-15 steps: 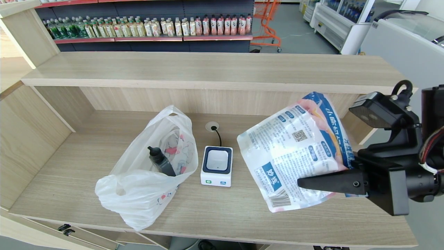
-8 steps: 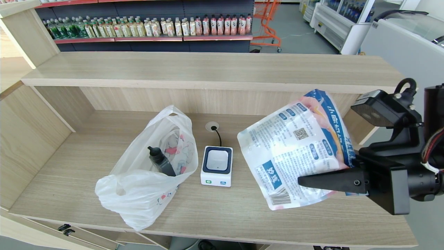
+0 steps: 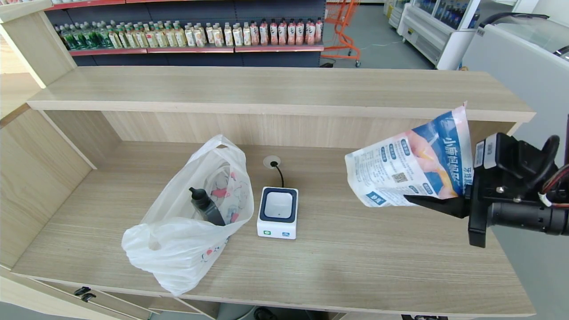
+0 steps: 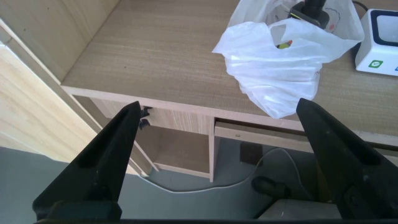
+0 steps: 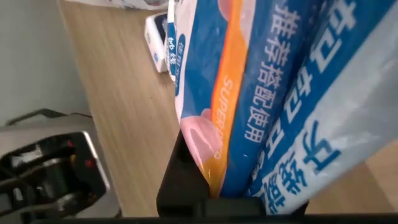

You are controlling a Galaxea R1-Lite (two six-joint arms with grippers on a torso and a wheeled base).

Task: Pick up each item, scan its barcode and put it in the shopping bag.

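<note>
Over counter (image 3: 311,262), right fingers (image 3: 438,205) swung pouch (image 3: 413,169) down, rightward.

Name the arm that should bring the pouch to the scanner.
Right. The right gripper is shut on the pouch, held up right of the scanner; the left gripper hangs open past the counter's front edge, by the bag.

the pouch (image 3: 413,166) hides the far finger of my right gripper (image 3: 429,200). in the right wrist view the pouch runs off the edges and covers most of the scanner (image 5: 157,42). the shopping bag (image 3: 178,240) hides the lower end of the dark bottle (image 3: 205,208); its other contents are too blurred to tell.
</note>
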